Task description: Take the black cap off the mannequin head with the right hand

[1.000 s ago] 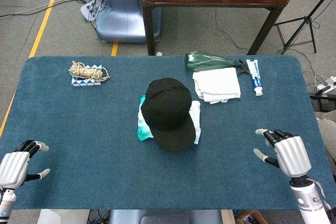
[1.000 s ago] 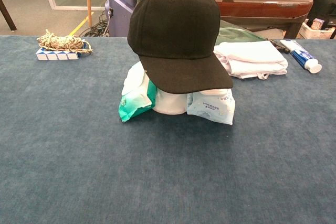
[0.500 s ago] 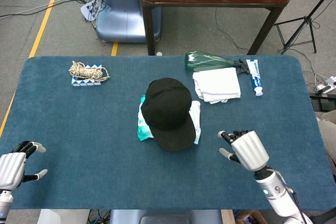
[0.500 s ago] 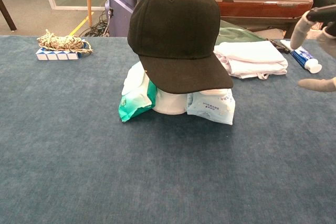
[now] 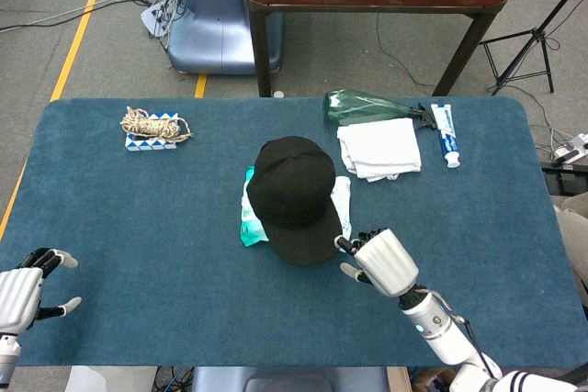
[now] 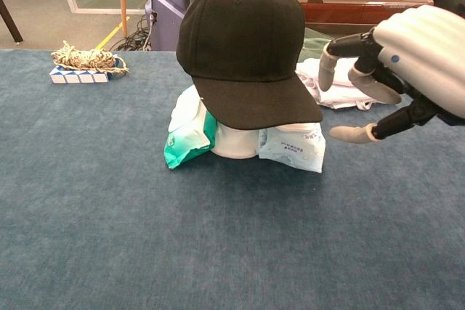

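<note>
Head view shows the left hand [image 5: 20, 293] idle at the table's [image 5: 138, 218] near-left corner, fingers apart, holding nothing. Nearer centre, the right hand [image 5: 378, 262] hovers just beside the cap's [image 5: 292, 192] brim at about 4 o'clock, fingers [image 6: 347, 52] spread and released, not visibly touching it. The cap sits on the mannequin head [image 6: 235, 139] mid-table, so the grasp and lift are both left to do. Its long axis runs 12 to 6 o'clock, brim pointing to 6, toward the robot.
</note>
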{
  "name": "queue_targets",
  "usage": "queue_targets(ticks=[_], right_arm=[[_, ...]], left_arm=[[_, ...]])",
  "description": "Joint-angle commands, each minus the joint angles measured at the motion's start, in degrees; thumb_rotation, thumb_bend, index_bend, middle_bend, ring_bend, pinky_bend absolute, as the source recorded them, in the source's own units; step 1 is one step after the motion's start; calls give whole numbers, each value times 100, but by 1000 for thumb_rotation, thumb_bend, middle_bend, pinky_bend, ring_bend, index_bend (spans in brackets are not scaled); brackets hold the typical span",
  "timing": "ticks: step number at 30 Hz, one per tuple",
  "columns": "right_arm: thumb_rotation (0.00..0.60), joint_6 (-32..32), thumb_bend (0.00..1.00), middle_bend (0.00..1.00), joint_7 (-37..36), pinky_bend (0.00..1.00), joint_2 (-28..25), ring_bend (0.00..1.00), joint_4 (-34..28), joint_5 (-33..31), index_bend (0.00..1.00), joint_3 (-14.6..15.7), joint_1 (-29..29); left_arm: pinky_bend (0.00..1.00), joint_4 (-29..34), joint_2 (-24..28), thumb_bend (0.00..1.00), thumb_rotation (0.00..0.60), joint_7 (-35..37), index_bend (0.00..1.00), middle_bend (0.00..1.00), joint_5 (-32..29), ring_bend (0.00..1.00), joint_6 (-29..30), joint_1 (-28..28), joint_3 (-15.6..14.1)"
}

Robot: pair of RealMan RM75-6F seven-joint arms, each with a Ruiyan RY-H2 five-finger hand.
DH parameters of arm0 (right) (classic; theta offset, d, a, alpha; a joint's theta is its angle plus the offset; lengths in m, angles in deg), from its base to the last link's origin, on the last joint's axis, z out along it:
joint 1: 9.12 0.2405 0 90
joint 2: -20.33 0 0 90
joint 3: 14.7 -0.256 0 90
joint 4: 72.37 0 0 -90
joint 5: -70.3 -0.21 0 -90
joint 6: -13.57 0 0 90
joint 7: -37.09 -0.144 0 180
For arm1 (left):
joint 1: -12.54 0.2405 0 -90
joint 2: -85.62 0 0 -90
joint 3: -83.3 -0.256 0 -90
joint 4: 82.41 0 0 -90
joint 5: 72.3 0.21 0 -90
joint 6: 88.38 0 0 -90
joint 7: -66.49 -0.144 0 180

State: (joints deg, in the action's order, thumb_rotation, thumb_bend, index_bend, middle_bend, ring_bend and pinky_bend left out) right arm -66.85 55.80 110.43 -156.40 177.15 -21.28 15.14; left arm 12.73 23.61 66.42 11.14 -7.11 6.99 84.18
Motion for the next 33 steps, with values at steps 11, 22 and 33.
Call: queue_targets(ticks=[11,22,33], right_arm=[[600,54,0,926,-11,963,621,820,604,-33,503,-56,393],[600,-310,0,929,-78,963,1091,821,1335,81,503,-106,606],[600,-1043,0,917,-346,963,1425,820,2039,256,503,-187,760]], left_arm=[[429,16,35,67,600,58,408,339,41,210,71,35,7],[429,43,93,67,600,110,410,341,47,211,117,72,13],[429,57,97,67,600,93,410,342,27,212,101,80,15]])
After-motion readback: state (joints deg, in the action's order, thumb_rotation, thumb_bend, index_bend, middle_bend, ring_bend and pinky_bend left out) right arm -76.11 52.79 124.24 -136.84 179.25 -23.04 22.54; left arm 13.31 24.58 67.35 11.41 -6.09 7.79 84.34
